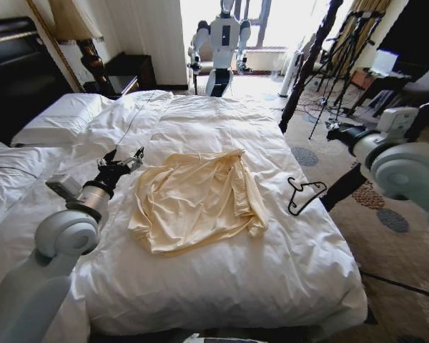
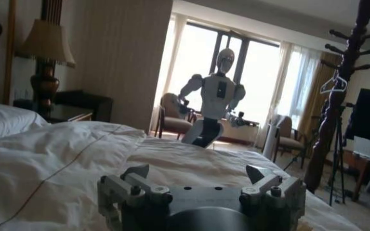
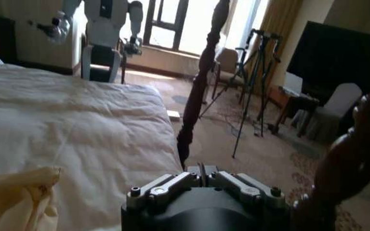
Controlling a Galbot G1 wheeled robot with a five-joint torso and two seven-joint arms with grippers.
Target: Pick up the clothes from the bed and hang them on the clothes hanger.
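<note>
Shirt (image 1: 196, 200): crumpled mid-bed (image 1: 222, 286) | hanger (image 1: 304, 194): flat on duvet, just right of shirt | left claw (image 1: 126, 161): open, hovering left of shirt | right claw (image 3: 201, 169): closed, off bed's right edge

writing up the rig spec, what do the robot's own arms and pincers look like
Both arms wear glossy pale grey-white shells with big rounded joint housings. The left pincer is dark metal on a silver-grey wrist with a small grey box attached. The right pincer has grey bolted linkage fingers on a black round base. The right arm's forearm end is pale grey-white.
</note>
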